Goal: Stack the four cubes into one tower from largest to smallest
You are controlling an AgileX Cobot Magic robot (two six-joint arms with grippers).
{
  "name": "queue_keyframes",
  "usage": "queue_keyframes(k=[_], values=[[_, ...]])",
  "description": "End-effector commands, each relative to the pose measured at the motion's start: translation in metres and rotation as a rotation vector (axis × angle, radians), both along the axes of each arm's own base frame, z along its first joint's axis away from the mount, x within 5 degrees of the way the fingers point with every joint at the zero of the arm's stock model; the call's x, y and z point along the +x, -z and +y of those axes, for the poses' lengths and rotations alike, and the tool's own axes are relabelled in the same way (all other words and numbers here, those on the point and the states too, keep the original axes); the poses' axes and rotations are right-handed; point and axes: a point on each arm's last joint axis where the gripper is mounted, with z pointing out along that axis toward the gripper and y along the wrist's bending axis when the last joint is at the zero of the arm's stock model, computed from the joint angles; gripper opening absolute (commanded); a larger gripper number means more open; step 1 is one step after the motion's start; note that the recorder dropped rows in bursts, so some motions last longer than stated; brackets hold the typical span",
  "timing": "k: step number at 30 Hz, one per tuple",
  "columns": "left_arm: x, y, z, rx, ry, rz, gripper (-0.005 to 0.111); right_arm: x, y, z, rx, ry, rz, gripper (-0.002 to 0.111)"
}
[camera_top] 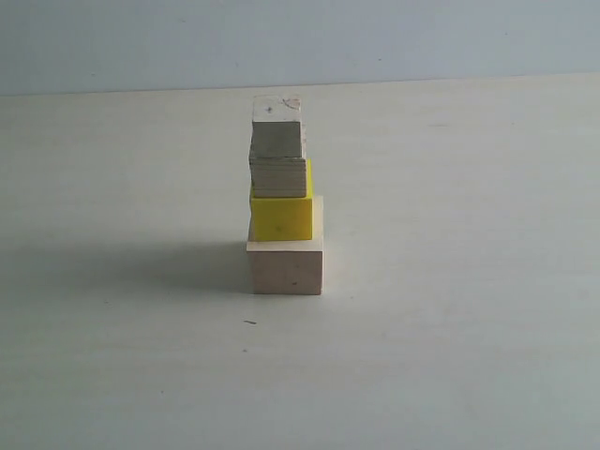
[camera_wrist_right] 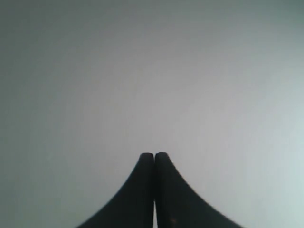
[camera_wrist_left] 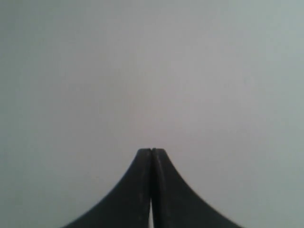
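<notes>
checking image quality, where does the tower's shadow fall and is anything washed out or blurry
Exterior view: the tower throws a soft shadow leftward on the table; the smallest pale cube has a washed-out top face. Left wrist view: the shut left gripper is a dark soft shape on plain grey. Right wrist view: same for the right gripper.

It looks like a bare lab bench: plain pale tabletop [camera_top: 450, 356] against a blank grey-blue wall [camera_top: 422, 37].

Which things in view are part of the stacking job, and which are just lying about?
Part of the job: large pale cube, yellow cube, plywood cube, small pale cube, stacked in that order.
Lying about: nothing visible besides the table.
</notes>
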Motion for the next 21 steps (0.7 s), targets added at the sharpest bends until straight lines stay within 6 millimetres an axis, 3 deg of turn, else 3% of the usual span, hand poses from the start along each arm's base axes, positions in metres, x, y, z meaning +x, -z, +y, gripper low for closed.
queue_keyframes(k=[1,5,13,21], values=[[-0.015,0.007,0.005,-0.010,-0.022,-0.029,0.000,-0.031,0.009,-0.009,-0.024,0.047,-0.087,0.000],[-0.024,0.019,0.006,-0.006,-0.023,-0.045,0.000,-0.048,0.016,-0.014,-0.021,0.044,-0.126,0.000],[-0.051,0.037,0.001,0.058,0.067,-0.155,0.000,-0.058,0.018,-0.008,-0.139,-0.007,-0.047,0.000],[-0.045,0.044,-0.003,0.046,0.115,-0.135,0.000,-0.058,0.024,-0.012,-0.128,-0.018,0.134,0.000]])
